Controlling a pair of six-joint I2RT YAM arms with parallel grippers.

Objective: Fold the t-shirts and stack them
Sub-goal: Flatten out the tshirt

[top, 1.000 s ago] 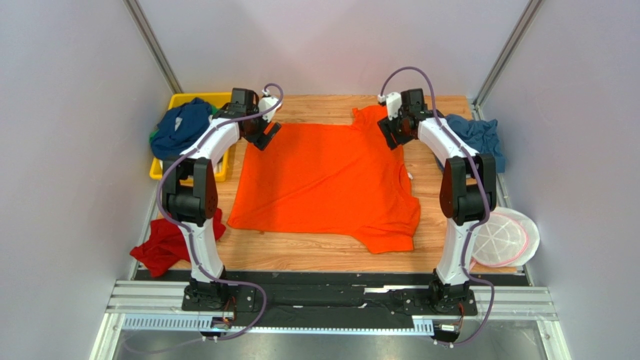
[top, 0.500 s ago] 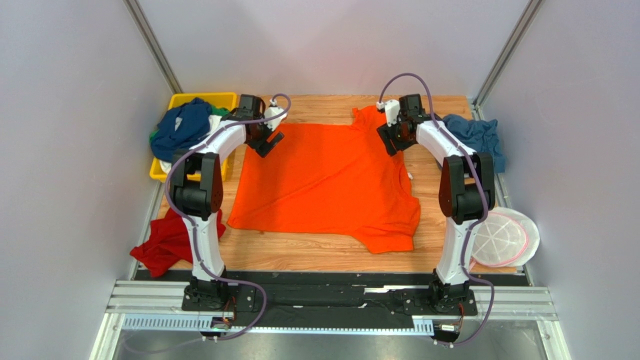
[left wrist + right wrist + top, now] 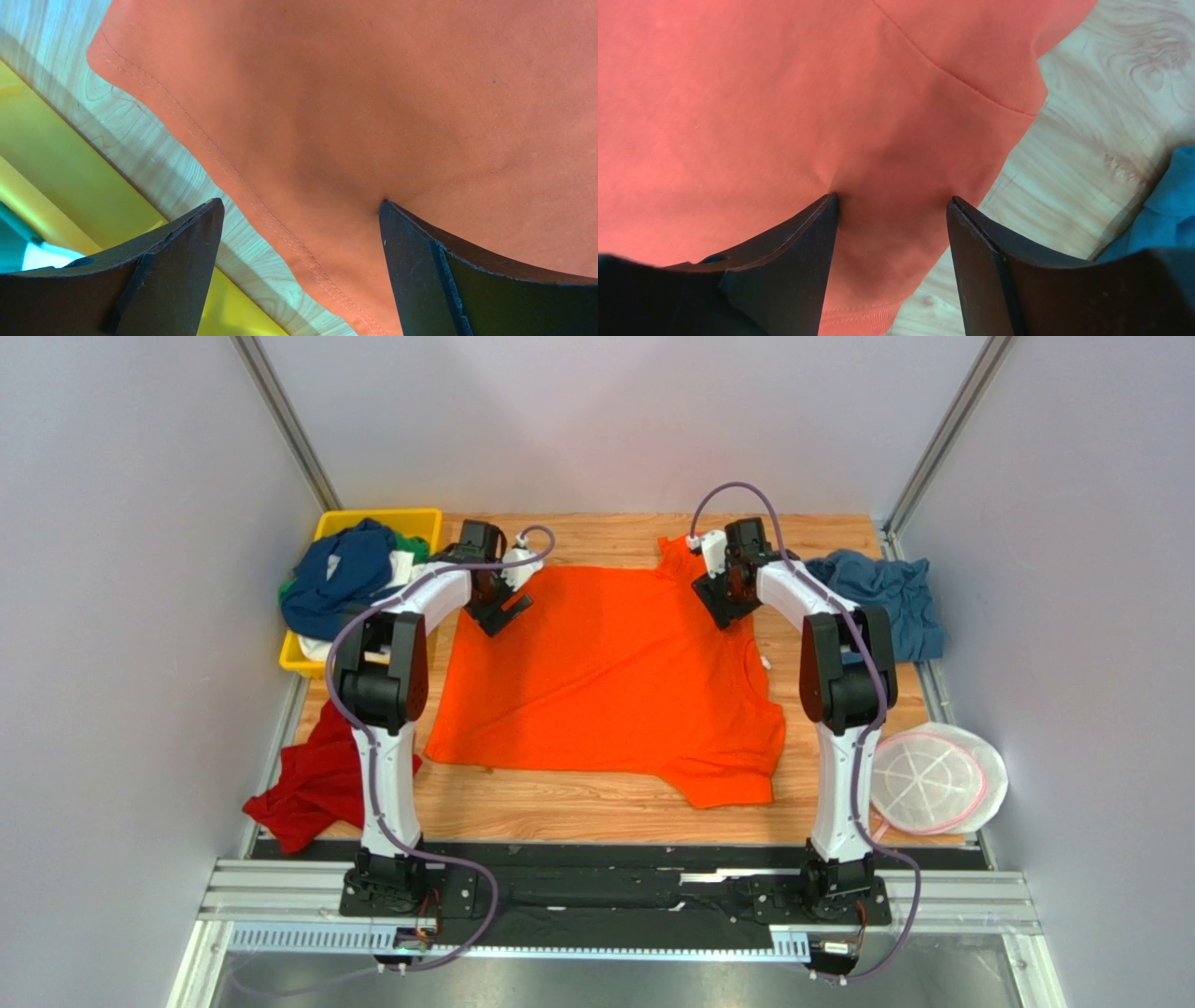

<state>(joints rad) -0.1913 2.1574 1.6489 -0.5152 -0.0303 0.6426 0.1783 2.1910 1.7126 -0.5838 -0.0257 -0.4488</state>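
A bright orange t-shirt [image 3: 610, 672] lies spread flat on the wooden table. My left gripper [image 3: 494, 613] is open, low over the shirt's far left corner; in the left wrist view [image 3: 302, 210] its jaws straddle the hemmed edge [image 3: 274, 217], the right finger pressing the cloth. My right gripper [image 3: 720, 602] is open at the shirt's far right, by a sleeve; in the right wrist view [image 3: 892, 203] its jaws straddle orange cloth [image 3: 808, 105] near its edge. A steel-blue shirt [image 3: 887, 592] lies far right. A red shirt [image 3: 316, 787] hangs at the left edge.
A yellow tray [image 3: 407, 522] at the far left holds navy, green and white shirts [image 3: 344, 571]. A round white-and-pink disc [image 3: 936, 779] sits at the near right. Bare wood table [image 3: 589, 812] shows in front of the orange shirt.
Both grippers have moved down toward the orange shirt's far corners. The shirt itself has not visibly moved.
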